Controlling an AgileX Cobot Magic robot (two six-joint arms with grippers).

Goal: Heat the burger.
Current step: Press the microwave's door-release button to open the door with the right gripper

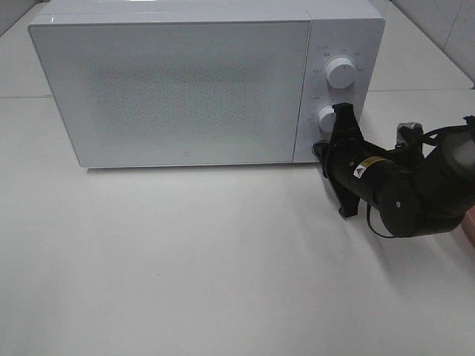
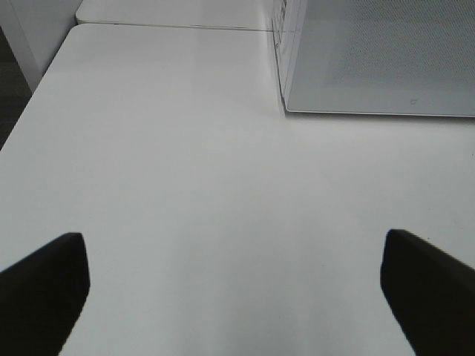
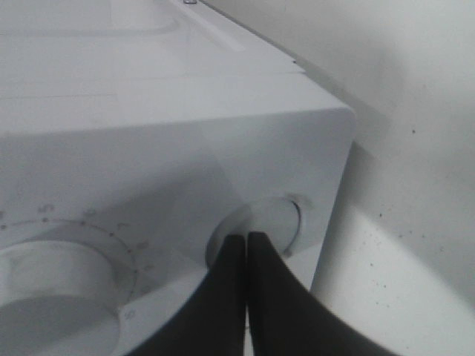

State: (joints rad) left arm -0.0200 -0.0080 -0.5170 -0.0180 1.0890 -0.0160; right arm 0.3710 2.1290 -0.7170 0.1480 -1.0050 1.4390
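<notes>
The burger is out of view. The white microwave (image 1: 178,81) stands at the back of the table with its frosted door closed. My right gripper (image 1: 340,111) is shut, and its black fingertips (image 3: 246,236) are pressed together at the round button below the two knobs of the control panel. The lower knob (image 1: 341,72) sits just above it. In the right wrist view the button shows behind the fingertips, beside a marked dial (image 3: 52,282). My left gripper (image 2: 237,289) is open over bare table, short of the microwave door (image 2: 378,59), with nothing between its fingers (image 2: 44,289).
The white table (image 1: 185,259) stretches in front of the microwave. The right arm's black body (image 1: 401,193) lies low at the right side. A pinkish-brown sliver (image 1: 469,222) shows at the right edge behind that arm. The table's left edge (image 2: 30,104) drops off near the left gripper.
</notes>
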